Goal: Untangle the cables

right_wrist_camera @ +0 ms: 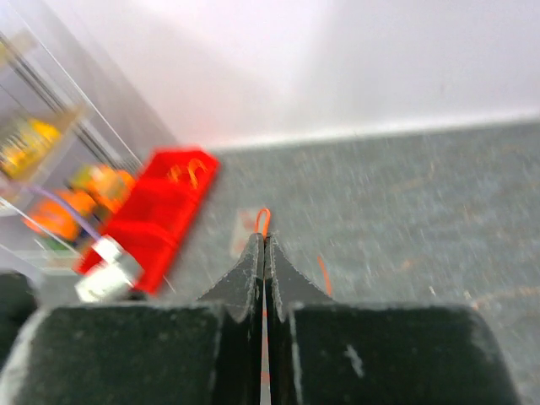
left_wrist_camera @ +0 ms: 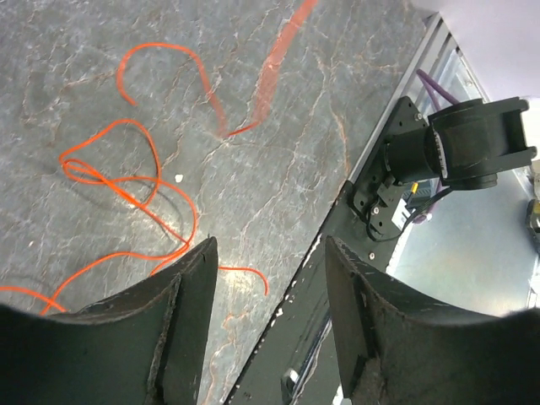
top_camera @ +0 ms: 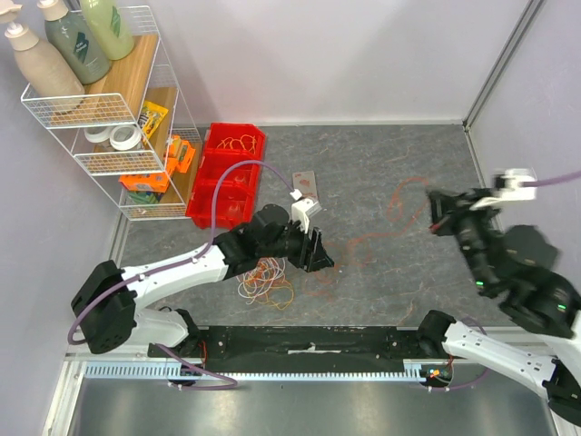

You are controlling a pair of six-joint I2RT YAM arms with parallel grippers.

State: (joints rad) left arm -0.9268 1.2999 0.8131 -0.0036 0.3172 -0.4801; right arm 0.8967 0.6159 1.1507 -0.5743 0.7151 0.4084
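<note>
A heap of thin orange and white cables [top_camera: 265, 282] lies on the grey table just under my left arm. My left gripper [top_camera: 318, 254] hovers to its right, open, with nothing between its fingers [left_wrist_camera: 190, 295]. In the left wrist view, loops of orange cable [left_wrist_camera: 126, 192] lie on the table beyond the jaws. A blurred reddish cable [top_camera: 363, 243] runs from near the heap up toward my right gripper [top_camera: 434, 211]. That gripper is raised and shut on an orange cable, and a small loop of it [right_wrist_camera: 263, 219] pokes out past the tips.
A red bin [top_camera: 227, 173] holding more orange cable stands at the back left. Beside it is a white wire shelf [top_camera: 118, 118] with bottles and tape. A small flat card [top_camera: 304, 184] lies mid-table. A black rail [top_camera: 309, 341] lines the near edge.
</note>
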